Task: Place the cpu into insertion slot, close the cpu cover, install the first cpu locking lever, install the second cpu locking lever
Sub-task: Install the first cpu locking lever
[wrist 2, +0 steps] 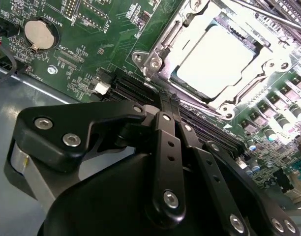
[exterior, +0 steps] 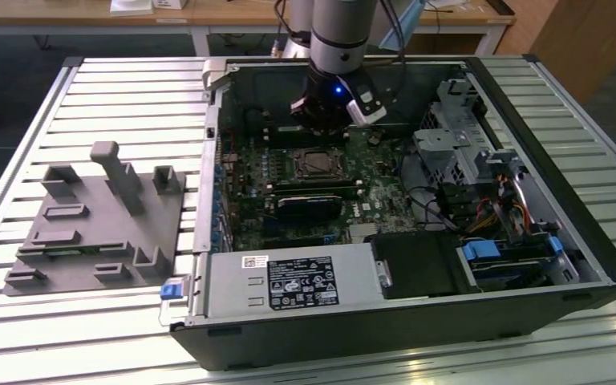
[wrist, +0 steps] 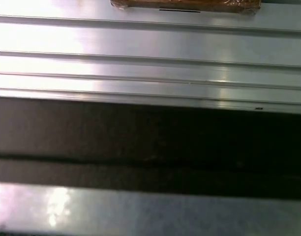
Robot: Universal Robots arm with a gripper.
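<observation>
Cpu (wrist 2: pixel 214 61) flat under cpu cover (wrist 2: pixel 187 29)

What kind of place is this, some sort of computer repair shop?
More likely a robotics lab or test bench: an opened computer case lies on a slatted metal table, a robot arm reaches into it, and wooden desks stand behind.

Harsh glare on the cpu (wrist 2: pixel 214 59), soft foreground blur
</observation>
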